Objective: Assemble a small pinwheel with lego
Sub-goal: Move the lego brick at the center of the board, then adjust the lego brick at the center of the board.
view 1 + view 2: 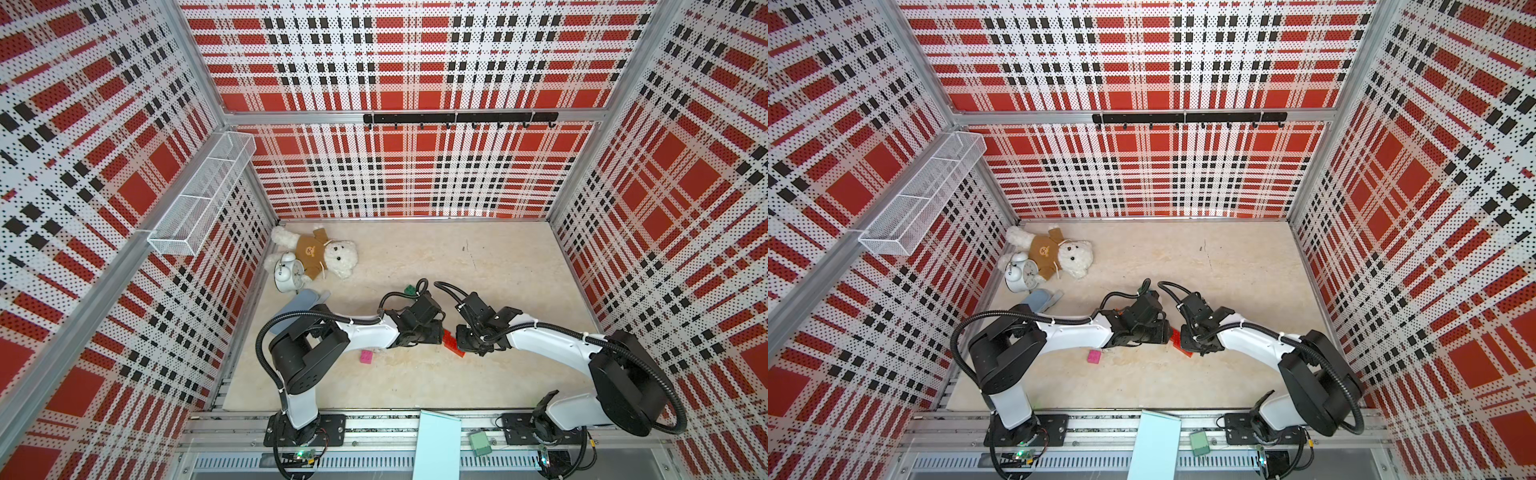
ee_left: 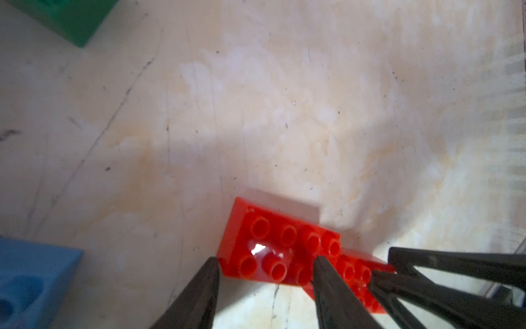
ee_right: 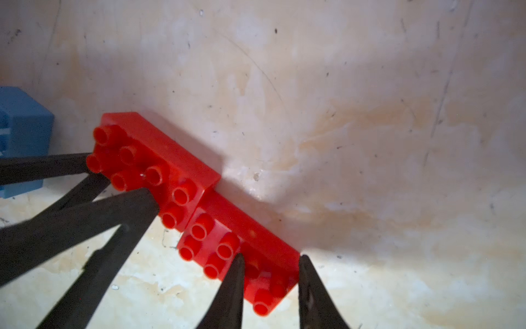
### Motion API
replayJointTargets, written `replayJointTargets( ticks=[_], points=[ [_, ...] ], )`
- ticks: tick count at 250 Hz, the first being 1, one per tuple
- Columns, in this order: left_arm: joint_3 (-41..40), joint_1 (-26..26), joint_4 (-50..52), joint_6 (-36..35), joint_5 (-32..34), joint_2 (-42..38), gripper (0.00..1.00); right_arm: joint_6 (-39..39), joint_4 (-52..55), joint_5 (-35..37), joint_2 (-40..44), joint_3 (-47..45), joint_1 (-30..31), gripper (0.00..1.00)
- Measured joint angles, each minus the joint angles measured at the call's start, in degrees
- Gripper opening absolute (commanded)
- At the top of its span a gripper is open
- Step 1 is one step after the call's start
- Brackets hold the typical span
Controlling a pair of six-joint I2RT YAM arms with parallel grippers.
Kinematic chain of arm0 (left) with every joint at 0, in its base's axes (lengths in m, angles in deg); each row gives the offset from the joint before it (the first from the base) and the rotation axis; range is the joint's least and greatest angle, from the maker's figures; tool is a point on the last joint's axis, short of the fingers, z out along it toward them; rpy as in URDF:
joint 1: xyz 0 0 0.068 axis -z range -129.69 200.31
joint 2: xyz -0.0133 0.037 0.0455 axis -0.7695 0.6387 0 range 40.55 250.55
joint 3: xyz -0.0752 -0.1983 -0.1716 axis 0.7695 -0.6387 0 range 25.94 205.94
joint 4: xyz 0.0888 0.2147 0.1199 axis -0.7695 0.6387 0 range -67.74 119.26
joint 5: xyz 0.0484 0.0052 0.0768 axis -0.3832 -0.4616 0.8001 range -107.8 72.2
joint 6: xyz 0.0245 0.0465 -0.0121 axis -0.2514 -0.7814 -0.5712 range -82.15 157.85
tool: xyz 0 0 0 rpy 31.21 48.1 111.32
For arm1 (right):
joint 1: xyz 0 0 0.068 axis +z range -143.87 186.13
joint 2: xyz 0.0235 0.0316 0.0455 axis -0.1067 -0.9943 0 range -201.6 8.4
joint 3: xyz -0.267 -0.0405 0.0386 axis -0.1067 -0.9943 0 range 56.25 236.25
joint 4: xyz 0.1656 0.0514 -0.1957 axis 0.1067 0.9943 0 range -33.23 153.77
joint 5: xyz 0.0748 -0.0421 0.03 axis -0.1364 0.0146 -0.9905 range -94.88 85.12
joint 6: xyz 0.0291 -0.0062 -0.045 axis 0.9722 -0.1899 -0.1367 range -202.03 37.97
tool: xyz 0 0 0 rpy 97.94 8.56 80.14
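Observation:
Two red lego bricks lie end to end on the table, slightly offset (image 1: 451, 341) (image 1: 1179, 338). My left gripper (image 2: 267, 261) is part open around the first red brick (image 2: 273, 242), one fingertip at its end corner and one by its studs. My right gripper (image 3: 271, 259) is shut across the outer end of the second red brick (image 3: 256, 228). The two grippers face each other mid-table. A pink square brick (image 1: 366, 356) lies in front of the left forearm. A green brick (image 1: 410, 289) peeks out behind the left wrist. A blue brick (image 2: 34, 279) (image 3: 22, 136) sits close beside the red pair. No assembled pinwheel is in view.
A teddy bear (image 1: 320, 253), a white alarm clock (image 1: 286, 274) and a blue-grey item (image 1: 305, 301) sit at the back left. A wire basket (image 1: 203, 195) hangs on the left wall and a hook rail (image 1: 457, 118) on the back wall.

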Motion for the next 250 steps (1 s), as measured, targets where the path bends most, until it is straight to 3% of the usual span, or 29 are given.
replayJointTargets(
  ticks=[38,71,129,163,185,200,228,250],
  points=[
    [0.0,-3.08,0.13,-2.67,-3.15,-0.07,0.57,2.67,-1.57,-0.37,1.27,-1.33,0.33,0.26],
    [0.0,-5.33,0.04,-4.17,-6.67,-0.63,0.61,4.33,-1.53,-1.09,2.1,-1.9,0.59,0.41],
    [-1.73,-6.27,-2.95,-3.04,-11.5,-5.64,0.59,3.82,2.01,-1.73,5.46,-1.97,0.74,0.57],
    [-8.61,-5.51,-4.26,-0.72,-11.3,-12.33,0.5,1.33,2.91,-2.78,7.54,-1.77,-1.25,0.37],
    [-12.63,-4.04,-4.24,0.96,-10.54,-15.67,0.33,-0.37,2.36,-4.15,7.5,-1.44,-4.35,0.23],
    [-14.34,-2.91,-4.24,2.43,-9.68,-16.37,0.29,-2.14,1.7,-5.07,6.34,-0.76,-6.03,0.15],
    [-15.34,-1.4,-4.61,5.05,-8.02,-15.19,0.17,-4.57,-0.83,-6.8,1.03,2.1,-7.91,0.08],
    [-15.06,-1.09,-6.64,6.99,-7.21,-12.31,0.16,-6.36,-3.45,-8.28,-4.07,4.76,-8.26,0.07]
  ],
)
